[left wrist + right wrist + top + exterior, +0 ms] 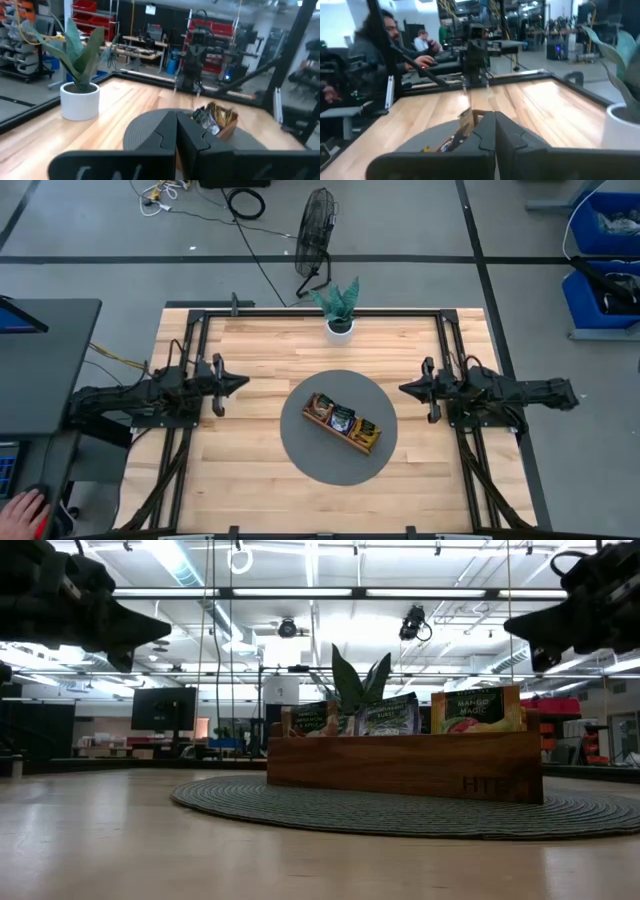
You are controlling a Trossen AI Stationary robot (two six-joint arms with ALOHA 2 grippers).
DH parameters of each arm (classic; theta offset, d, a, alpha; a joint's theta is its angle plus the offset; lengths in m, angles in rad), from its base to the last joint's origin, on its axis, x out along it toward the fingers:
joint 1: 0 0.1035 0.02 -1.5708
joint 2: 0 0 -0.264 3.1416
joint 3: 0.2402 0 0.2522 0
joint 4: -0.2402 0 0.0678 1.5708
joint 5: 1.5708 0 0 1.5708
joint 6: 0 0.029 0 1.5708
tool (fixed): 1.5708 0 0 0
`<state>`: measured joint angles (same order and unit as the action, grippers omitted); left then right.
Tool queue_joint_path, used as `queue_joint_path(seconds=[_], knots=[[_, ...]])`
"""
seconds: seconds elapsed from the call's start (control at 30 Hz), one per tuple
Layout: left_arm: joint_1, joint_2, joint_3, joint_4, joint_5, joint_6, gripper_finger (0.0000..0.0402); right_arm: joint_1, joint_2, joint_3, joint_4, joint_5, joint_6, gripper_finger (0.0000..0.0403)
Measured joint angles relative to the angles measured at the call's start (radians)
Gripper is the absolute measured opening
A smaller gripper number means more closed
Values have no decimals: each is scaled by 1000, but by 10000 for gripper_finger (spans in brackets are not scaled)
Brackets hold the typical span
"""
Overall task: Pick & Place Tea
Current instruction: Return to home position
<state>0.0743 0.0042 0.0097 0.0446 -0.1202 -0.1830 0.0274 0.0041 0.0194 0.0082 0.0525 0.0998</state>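
We see the small flat square tea sachets point(343, 420), yellow-orange, dark and tan, all standing upright in the long brown wooden compartment tray point(400, 766), which sits mid-table on the round grey woven mat point(300, 442) on the light wooden table point(250, 480); we spot no sachet outside the tray. Dark left gripper point(242, 384) hovers left of the mat and dark right gripper point(404, 389) right of it, both raised and well apart from the tray, each with fingers pressed together and holding nothing. We judge the sorting done and the arms parking. Risk looks low: the sachets poke above the tray wall, so a low sweep across the mat could knock one out, and a swing toward the far edge could clip the green plant in a white pot point(340, 328)
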Motion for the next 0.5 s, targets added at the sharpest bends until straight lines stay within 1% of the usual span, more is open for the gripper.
queue_joint_path(seconds=[0.1,0.17,0.33,0.4,0.5], knots=[[0,-3,0,2,0,54,2,-17,24,-1,1,-9,24,0],[0,2,0,5,-16,70,2,-26,31,-1,-4,-20,45,0],[0,0,-1,8,-18,120,4,-45,63,-1,-3,-33,96,0],[0,1,-1,7,-18,120,7,-59,89,-1,0,-18,58,0],[0,2,-1,4,-2,120,11,-64,121,-1,-5,-52,5,8]])
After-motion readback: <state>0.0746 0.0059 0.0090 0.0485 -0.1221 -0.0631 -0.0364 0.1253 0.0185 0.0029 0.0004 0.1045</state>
